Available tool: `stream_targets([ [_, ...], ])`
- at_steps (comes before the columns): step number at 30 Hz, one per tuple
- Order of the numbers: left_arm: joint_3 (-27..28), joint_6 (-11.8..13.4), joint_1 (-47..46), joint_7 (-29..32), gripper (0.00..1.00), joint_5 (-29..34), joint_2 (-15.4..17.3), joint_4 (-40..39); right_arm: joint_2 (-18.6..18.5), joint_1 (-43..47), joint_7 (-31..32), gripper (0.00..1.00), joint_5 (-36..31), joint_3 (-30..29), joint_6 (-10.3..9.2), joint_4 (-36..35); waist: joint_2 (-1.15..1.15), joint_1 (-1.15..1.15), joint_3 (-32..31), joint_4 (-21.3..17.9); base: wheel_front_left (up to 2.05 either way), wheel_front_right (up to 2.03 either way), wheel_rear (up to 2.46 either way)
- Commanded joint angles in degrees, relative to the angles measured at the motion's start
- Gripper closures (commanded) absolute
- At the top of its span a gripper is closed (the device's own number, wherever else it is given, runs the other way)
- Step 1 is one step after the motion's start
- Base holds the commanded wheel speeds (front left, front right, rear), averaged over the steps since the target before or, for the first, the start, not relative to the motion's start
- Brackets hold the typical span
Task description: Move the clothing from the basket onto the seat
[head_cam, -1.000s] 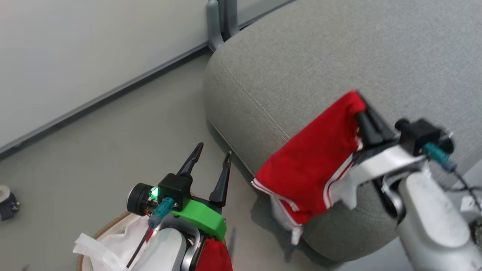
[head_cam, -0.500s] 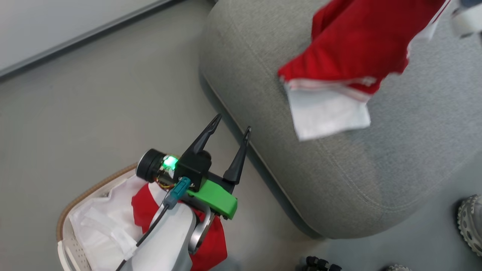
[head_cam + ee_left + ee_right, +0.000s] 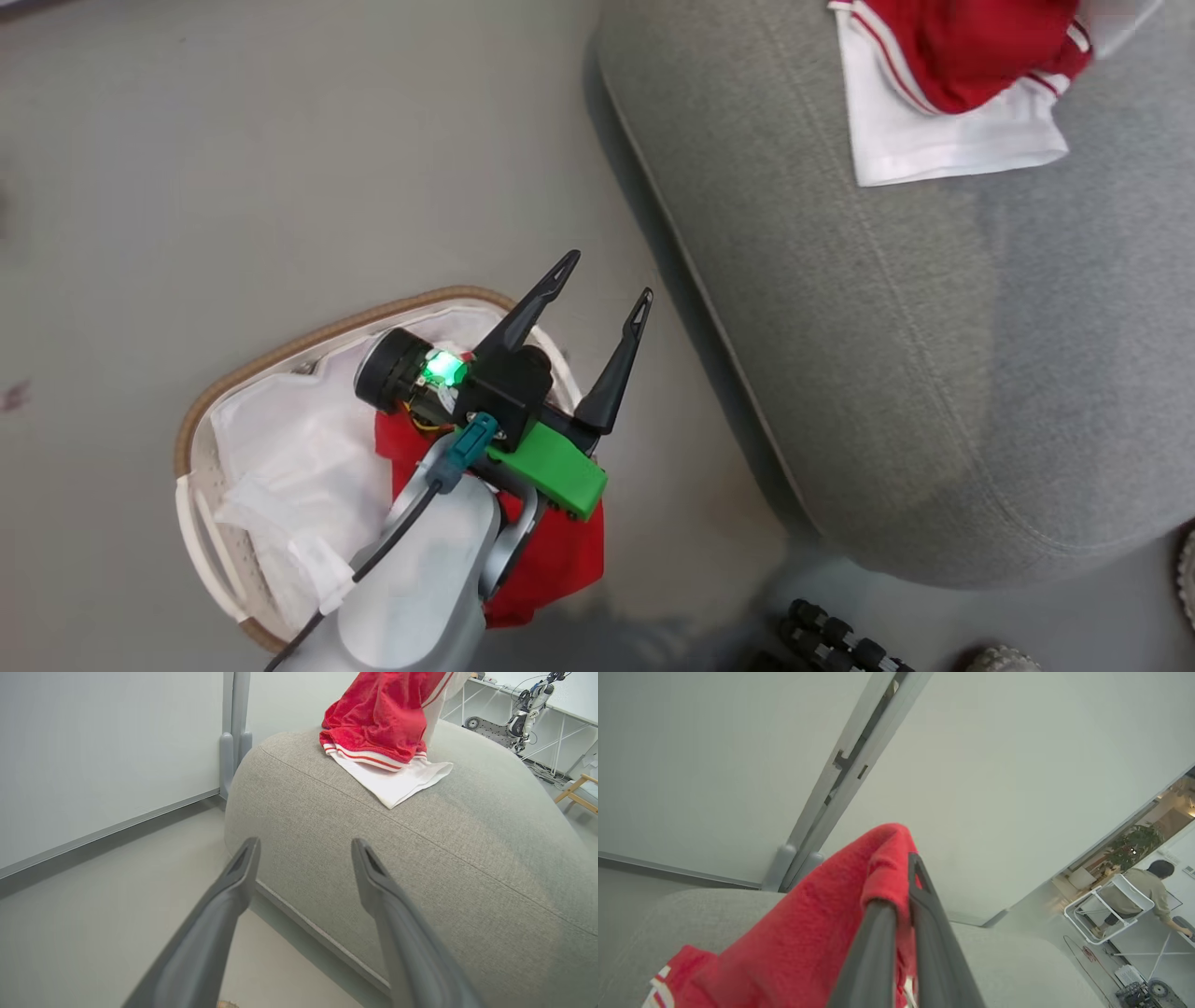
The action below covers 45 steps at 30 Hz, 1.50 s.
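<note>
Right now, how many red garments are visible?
2. A red-and-white garment drapes onto the seat, pinched in the right gripper; a red garment lies in the basket under the left arm. More may be hidden.

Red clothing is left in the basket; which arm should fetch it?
Left: the left claw hangs open over the basket; the right claw is shut on a red garment at the seat.

Left gripper (image 3: 607, 277) wide open (aimed up and right in the head view), right gripper (image 3: 901, 882) pinched tight.
</note>
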Motion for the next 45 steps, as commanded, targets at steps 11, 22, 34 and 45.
stream_targets([
  [11,0.42,-0.27,1.51,-0.01,0.0,-1.22,0.24,1.59,5.15,18.1,-0.01,0.0,0.88,-9.2,-0.08,5.35,0.0,-0.01,-2.58,2.68,0.0,0.0,0.0],
  [22,2.92,0.68,7.06,-0.01,0.0,-1.61,0.25,1.17,9.05,31.94,-0.01,0.0,3.62,-11.49,-0.08,-2.68,0.0,-0.01,-11.46,2.54,0.0,0.0,0.0],
  [34,7.36,4.22,14.61,-0.01,0.0,-2.47,0.26,-1.22,17.05,40.56,-0.01,0.0,8.88,-5.29,-0.08,-14.81,0.0,-0.01,-19.23,9.11,0.0,0.0,0.0],
  [45,15.38,6.67,17.67,-0.01,0.0,-1.66,0.24,-0.07,20.07,42.36,-0.01,0.0,9.78,-0.26,-0.08,-15.32,0.0,-0.01,-21.96,16.18,0.0,0.0,0.0],
])
